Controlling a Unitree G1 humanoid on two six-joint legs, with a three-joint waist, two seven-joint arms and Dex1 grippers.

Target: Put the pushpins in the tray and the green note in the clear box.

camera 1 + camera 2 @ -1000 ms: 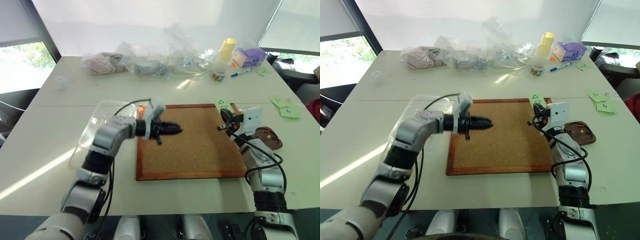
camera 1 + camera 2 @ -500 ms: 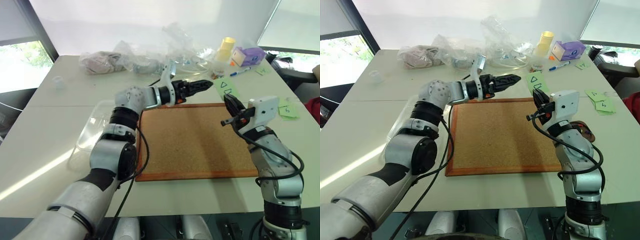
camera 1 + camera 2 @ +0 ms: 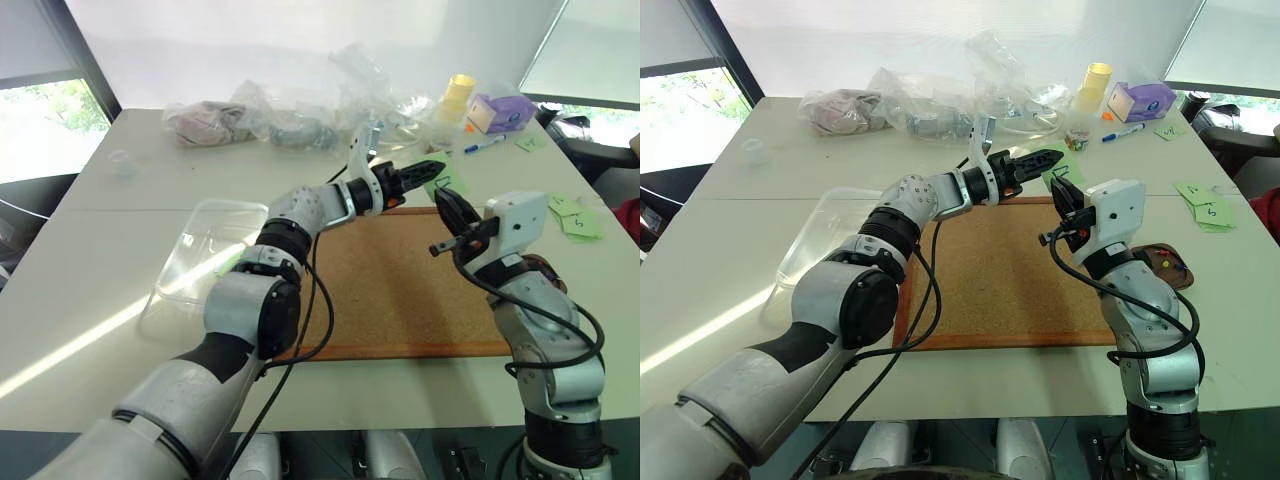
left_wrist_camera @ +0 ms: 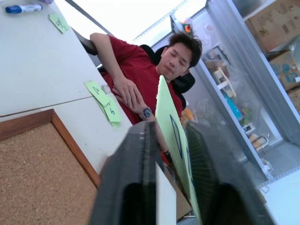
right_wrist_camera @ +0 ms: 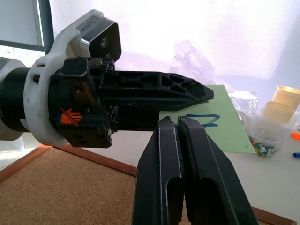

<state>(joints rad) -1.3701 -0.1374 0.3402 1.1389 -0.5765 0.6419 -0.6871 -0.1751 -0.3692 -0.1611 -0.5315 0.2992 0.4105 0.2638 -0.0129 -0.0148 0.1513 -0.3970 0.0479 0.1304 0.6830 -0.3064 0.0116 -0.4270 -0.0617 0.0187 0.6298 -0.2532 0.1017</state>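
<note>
The cork board (image 3: 1005, 270) lies mid-table, with the clear box (image 3: 205, 245) off its left edge, something green in it. The tray (image 3: 1168, 268), right of the board, holds pushpins (image 3: 1173, 266). The left gripper (image 3: 425, 170) is closing around the green note (image 4: 171, 140), upright above the board's far edge; the right gripper (image 3: 448, 215) is closed on it, just beside the left one. To finish, the note should travel left over the box, kept firmly pinched until low inside

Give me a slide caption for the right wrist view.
Left gripper closing around the green note, held above the cork board, right gripper shut on it just below.
</note>
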